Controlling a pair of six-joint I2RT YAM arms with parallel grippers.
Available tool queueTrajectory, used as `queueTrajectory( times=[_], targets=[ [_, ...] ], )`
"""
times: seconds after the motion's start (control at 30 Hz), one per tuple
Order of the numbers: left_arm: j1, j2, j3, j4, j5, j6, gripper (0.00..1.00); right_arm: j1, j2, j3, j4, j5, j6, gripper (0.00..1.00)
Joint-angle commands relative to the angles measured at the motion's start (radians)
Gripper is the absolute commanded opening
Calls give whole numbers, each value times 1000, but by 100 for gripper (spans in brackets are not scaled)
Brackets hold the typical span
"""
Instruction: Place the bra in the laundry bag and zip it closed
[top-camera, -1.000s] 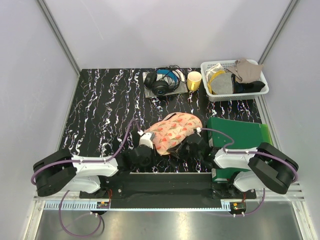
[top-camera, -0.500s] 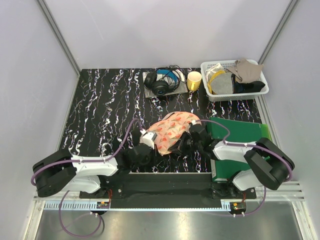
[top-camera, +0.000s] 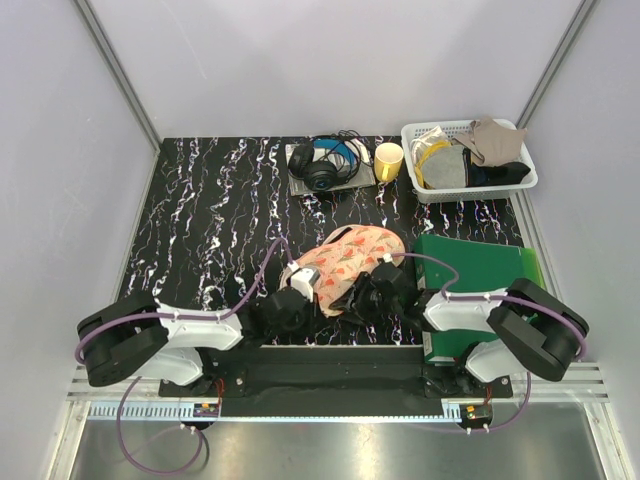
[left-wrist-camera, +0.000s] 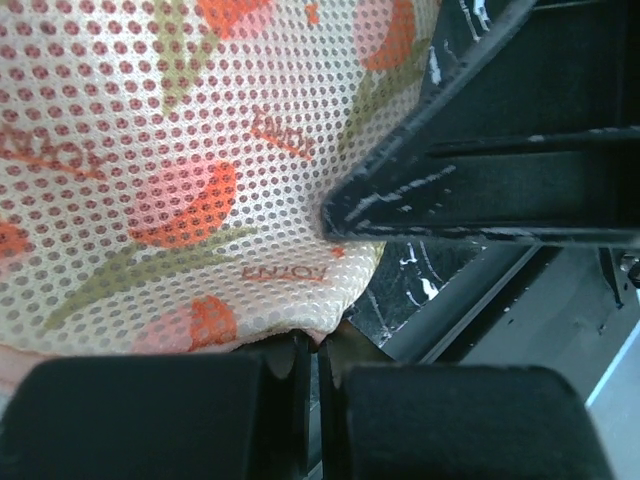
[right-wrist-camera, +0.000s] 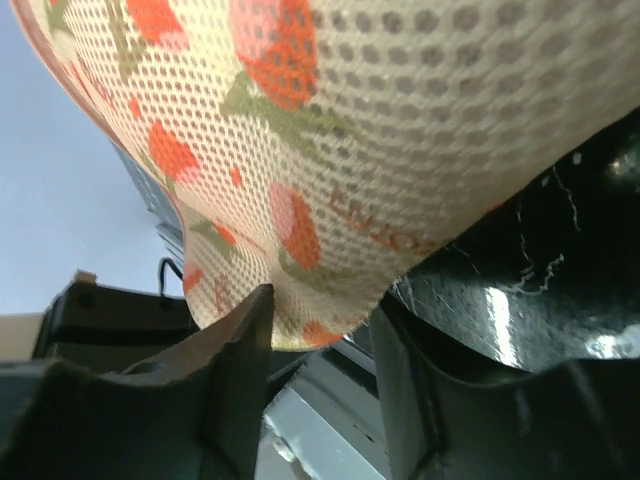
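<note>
The table (top-camera: 200, 220) gives me open black marble across its whole left half. The far edge is lined with clutter and the near edge is taken up by the arm bases.

Against a second ago, the left arm (top-camera: 190, 328) has swung its elbow inward from the left edge. The right arm (top-camera: 470, 310) has pulled its elbow in too and now lies over the near corner of the green folder (top-camera: 485, 262). That folder fills the right side, just beside the work.

The white basket (top-camera: 470, 192) of cloths sits in the far right corner, well apart from both arms.

The laundry bag (top-camera: 350, 258) lies at the centre, near the front edge and between the two wrists, having barely shifted. Its right end reaches almost to the folder.

The headphones (top-camera: 322, 172) and the yellow cup (top-camera: 388, 158) stand side by side at the far edge.

From overhead I cannot read either claw; the wrist cameras settle it. The left gripper (left-wrist-camera: 315, 375) has its fingers pressed together, and the bag's lower hem runs into the seam between them, so it looks pinched there. The right gripper (right-wrist-camera: 322, 305) stands spread, with the bag's printed mesh rim hanging between its fingers and marble showing beneath.
</note>
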Motion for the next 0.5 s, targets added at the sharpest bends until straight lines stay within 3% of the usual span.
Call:
queueTrajectory(
  times=[0.0, 0.1, 0.23, 0.47],
  targets=[
    [3, -19, 4, 102, 38, -7, 0, 10, 50, -30, 158, 73, 119, 41],
    [3, -56, -22, 80, 6, -7, 0, 12, 119, -50, 296, 68, 207, 23],
    [3, -113, -80, 69, -67, -28, 6, 30, 173, -52, 352, 88, 308, 10],
    [3, -203, -152, 113, -146, -37, 36, 45, 136, -15, 235, 145, 357, 7]
  ],
)
